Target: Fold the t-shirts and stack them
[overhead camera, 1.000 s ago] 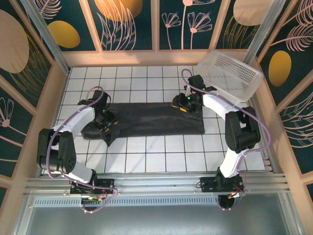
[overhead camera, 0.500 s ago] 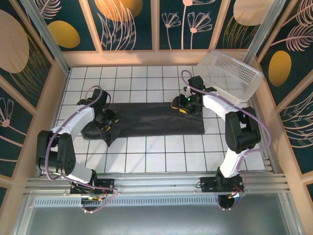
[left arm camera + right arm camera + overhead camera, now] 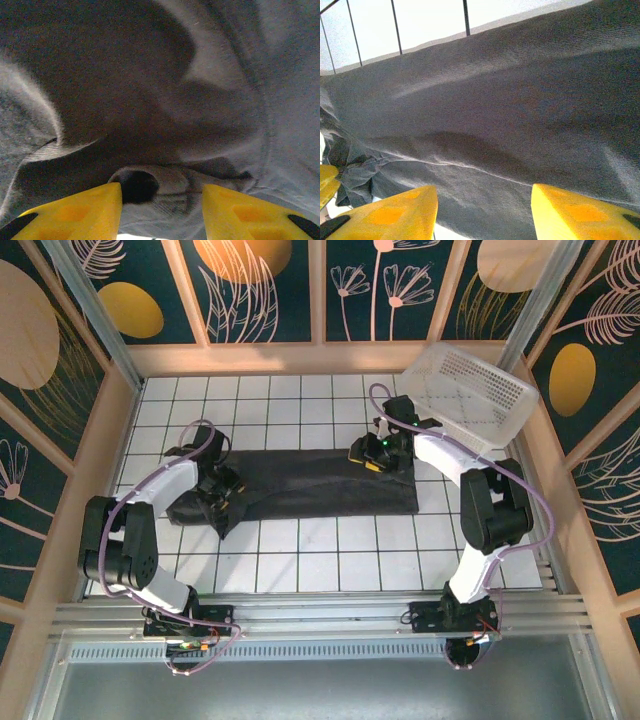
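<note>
— How far along is the robot with the fold?
— Early, by the look of it. One t-shirt [image 3: 310, 490] lies as a long dark band across the middle of the bench [image 3: 300, 560], flat at its right end and bunched at its left. The left gripper [image 3: 222, 502] sits over that bunch, its fingers [image 3: 75, 210] spread, with a rumpled edge at the gap between them. The right gripper [image 3: 375, 455] is at the far right edge with its fingers spread too, pinching nothing.
— So what is the next move?
— Probably the left gripper alone working on the bunched left end, moving right and toward the front, while the right one stays where it is.
— And the surroundings?
— White tiles with dark grid lines, a white perforated basket [image 3: 470, 390] perched at the far right corner, and wood-framed walls [image 3: 260, 290] painted teal with gold shapes.
</note>
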`<state>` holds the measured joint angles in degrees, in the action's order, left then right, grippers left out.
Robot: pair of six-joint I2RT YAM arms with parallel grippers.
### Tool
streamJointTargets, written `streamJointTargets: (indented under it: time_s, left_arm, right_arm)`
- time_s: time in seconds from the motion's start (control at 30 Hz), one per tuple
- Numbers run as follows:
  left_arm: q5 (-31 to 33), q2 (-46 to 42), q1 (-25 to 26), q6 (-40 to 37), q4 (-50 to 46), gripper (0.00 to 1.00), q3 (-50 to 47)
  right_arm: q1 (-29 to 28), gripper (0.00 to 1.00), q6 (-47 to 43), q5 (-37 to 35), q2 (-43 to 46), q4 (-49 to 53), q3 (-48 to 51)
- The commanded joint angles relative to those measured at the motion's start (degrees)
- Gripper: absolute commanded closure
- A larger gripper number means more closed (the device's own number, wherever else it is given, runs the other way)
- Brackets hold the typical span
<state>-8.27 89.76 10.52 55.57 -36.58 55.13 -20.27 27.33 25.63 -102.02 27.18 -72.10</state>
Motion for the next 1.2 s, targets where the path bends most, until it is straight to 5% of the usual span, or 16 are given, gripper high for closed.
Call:
streamJointTargets:
  time_s: [0.0,0.43,0.77,1.17]
  left_arm:
    - [1.33,-0.35,0.26,-1.68,0.2,0.54,-1.25]
    - [-6.12,-2.06,4.53,-0.45,1.02,0.65,-3.66]
    - [-9.01,-2.75,7.08,-0.33,0.6,0.99,-6.47]
    - [-8.44,-1.84,10.94,4.45,-1.33,0.91,-0.69]
  right_arm:
    - [-0.36,0.47,0.4,0.81,2.78,-0.29,0.89]
    - [-0.42,0.47,0.09,0.83,1.39,-0.46,-0.16]
    - [-0.43,0.48,0.41,0.65,1.93,-0.9,1.15]
    - [-0.43,0.49,0.88,0.82,3.61,-1.78,4.38]
